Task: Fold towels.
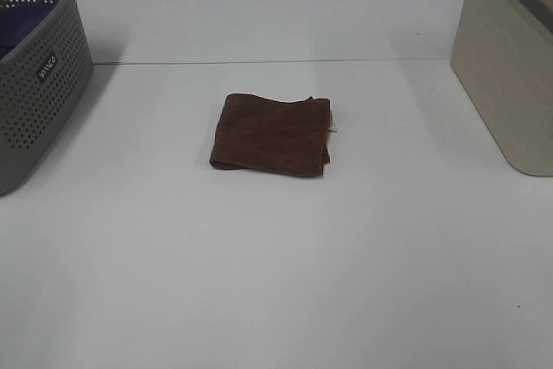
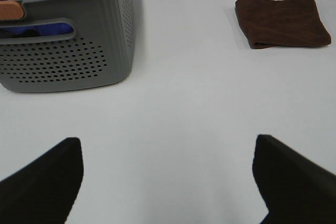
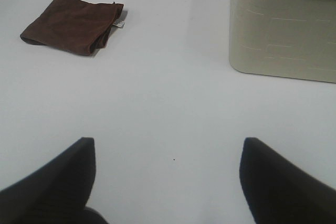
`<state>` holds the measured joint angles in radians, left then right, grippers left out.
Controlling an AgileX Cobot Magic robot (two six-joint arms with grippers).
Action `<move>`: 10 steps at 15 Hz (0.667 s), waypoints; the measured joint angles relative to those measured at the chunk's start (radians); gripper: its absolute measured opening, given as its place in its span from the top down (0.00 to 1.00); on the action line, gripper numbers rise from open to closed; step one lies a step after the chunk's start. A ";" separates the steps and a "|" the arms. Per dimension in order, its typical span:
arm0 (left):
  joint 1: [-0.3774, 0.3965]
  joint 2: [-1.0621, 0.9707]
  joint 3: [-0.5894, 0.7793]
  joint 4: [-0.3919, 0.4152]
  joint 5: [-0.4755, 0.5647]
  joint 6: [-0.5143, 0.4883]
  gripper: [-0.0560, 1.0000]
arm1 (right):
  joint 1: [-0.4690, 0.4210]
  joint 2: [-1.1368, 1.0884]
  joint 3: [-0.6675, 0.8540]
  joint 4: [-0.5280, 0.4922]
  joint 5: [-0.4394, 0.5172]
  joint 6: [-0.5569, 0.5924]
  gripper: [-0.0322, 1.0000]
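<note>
A: Where's the towel (image 1: 272, 134)?
B: Folded, mid-table (image 1: 276, 283), between the grey basket (image 1: 34, 84) and beige bin (image 1: 505, 75).
A: The grippers?
B: Left gripper (image 2: 168, 182) and right gripper (image 3: 168, 179) spread wide, empty, well apart from it.

Neither arm appears in the exterior high view.

Left tool (image 2: 168, 182): seen only through its own wrist camera. Two dark fingers (image 2: 44, 182) enter the picture from the near corners, set wide apart, with bare worktop (image 2: 168, 129) between them. Nothing is held. The tool hangs above the worktop, clear of it, pointing forward and down.

Right tool (image 3: 168, 182): same condition. Two dark fingers (image 3: 283, 182) spread wide, nothing between them, no contact with the worktop visible. Wrists and upper links of both arms are out of frame.
</note>
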<state>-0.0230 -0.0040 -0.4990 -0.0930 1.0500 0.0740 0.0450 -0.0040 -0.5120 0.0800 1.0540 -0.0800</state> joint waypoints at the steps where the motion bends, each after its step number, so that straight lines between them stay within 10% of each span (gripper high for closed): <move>1: 0.000 -0.001 0.000 0.000 0.000 0.000 0.18 | 0.000 0.000 0.000 0.002 0.000 0.000 0.25; 10: 0.000 -0.001 0.000 0.000 0.000 0.000 0.18 | 0.000 0.000 0.000 0.002 0.000 0.000 0.25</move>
<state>-0.0230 -0.0050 -0.4990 -0.0930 1.0500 0.0740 0.0450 -0.0040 -0.5120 0.0820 1.0540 -0.0800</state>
